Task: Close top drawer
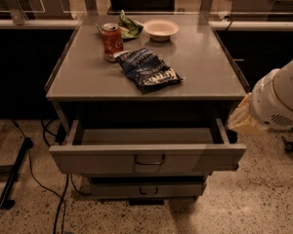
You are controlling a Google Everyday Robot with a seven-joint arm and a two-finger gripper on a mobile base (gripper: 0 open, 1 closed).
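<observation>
The top drawer (102, 158) is a wide grey metal drawer and stands pulled out from under the grey table top (88, 79). Its inside looks empty. A small dark wire pull (149, 160) sits at the middle of its front. A narrower grey drawer (117, 189) with a similar pull sits shut below it. My white arm (283, 96) comes in from the right edge. Its pale gripper end (243, 118) hangs beside the drawer's right rear corner, apart from the drawer front.
On the table top stand a red soda can (111, 42), a blue chip bag (147, 69), a white bowl (160, 29) and a green packet (129, 26). Dark cables (56, 199) and a black stand leg (13, 175) lie on the speckled floor at left.
</observation>
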